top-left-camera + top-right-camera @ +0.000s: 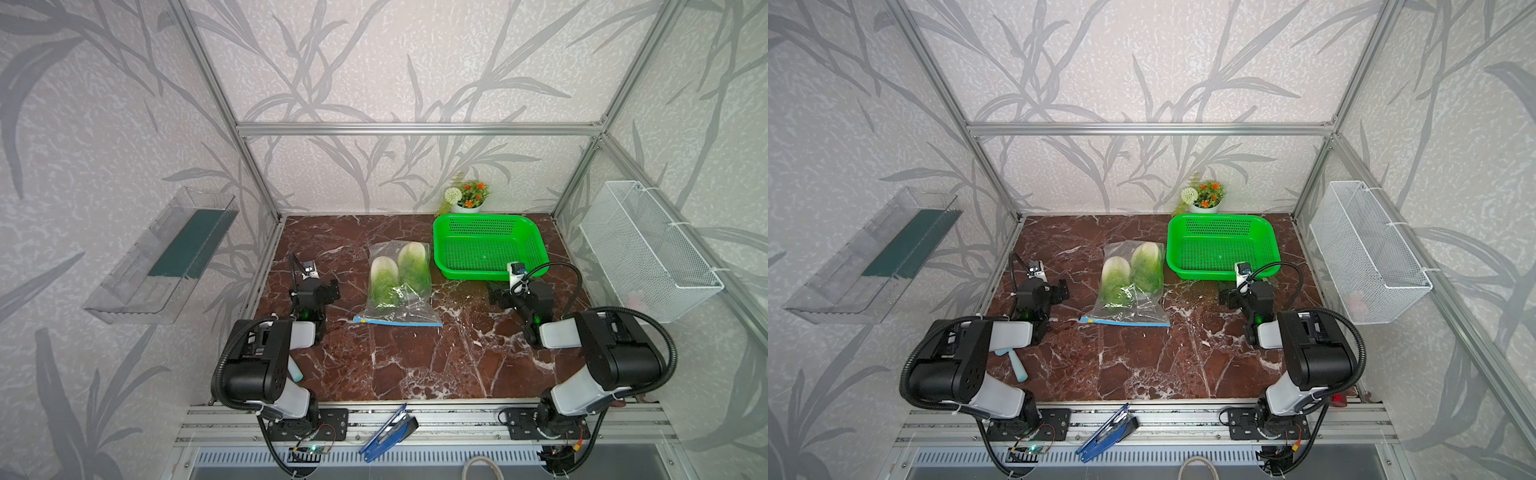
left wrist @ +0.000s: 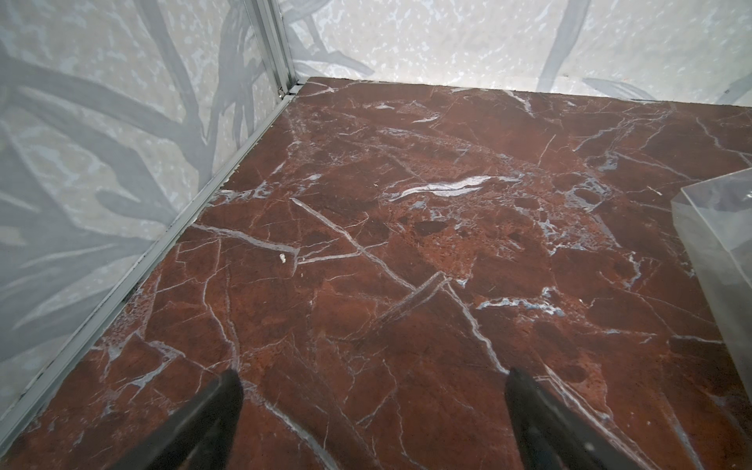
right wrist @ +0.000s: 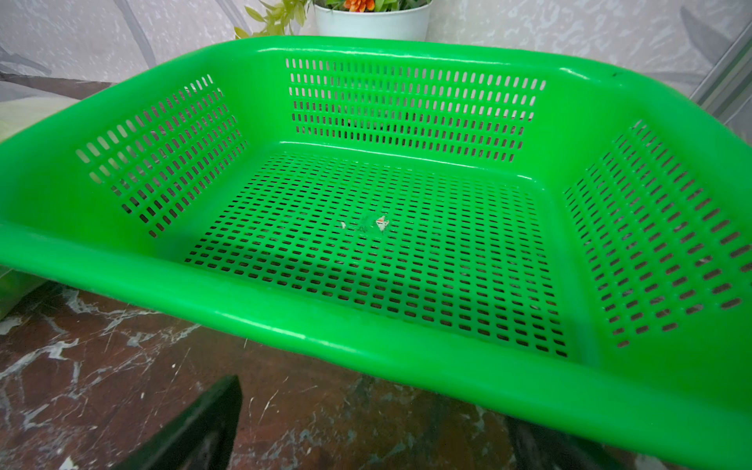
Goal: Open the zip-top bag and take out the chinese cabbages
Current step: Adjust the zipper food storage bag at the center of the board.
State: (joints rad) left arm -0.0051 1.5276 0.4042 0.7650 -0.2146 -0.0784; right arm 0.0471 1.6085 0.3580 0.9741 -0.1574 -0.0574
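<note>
Evidently it's the very start: left end effector (image 2: 370, 376) and right end effector (image 3: 374, 411) gape empty either side of the seemingly sealed zip-top bag (image 1: 399, 286), whose yellow slider (image 1: 363, 320) needs pulling next.

A green perforated basket (image 1: 469, 272) stands on the red-brown marble tabletop (image 1: 415, 357), far right. A potted orange-flowered plant (image 1: 468, 197) stands just behind it. A clear plastic bin (image 1: 162, 257) hangs on the left wall, and a white wire basket (image 1: 648, 253) on the right wall.
</note>
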